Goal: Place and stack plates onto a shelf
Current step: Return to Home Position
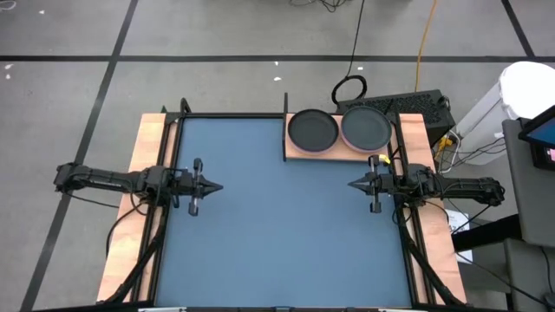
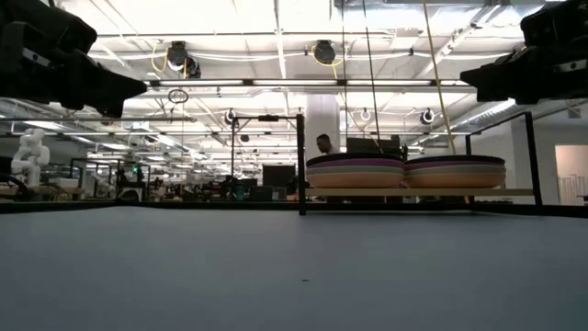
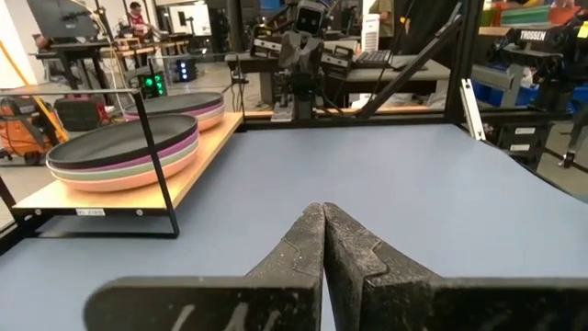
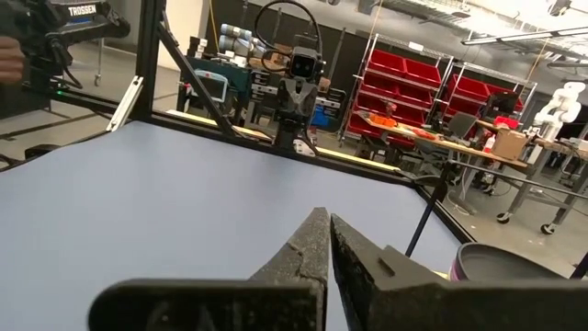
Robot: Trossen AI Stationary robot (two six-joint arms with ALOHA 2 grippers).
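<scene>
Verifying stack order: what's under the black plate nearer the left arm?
Under the black plate: purple plate, pale green plate, then pink plate on the shelf, rims only; their centres are covered.

light: bright, even, from ceiling strip lights (image 2: 230, 37) overhead | low view: arms (image 2: 55, 55) backlit, near-black | glare: pale sheen on blue mat (image 3: 395, 175) ahead of left gripper (image 3: 323, 210) | shadows: faint, soft beneath the shelf (image 3: 92, 197)

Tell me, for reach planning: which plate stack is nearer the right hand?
The stack at the shelf's right end; the other stack lies farther left.
</scene>
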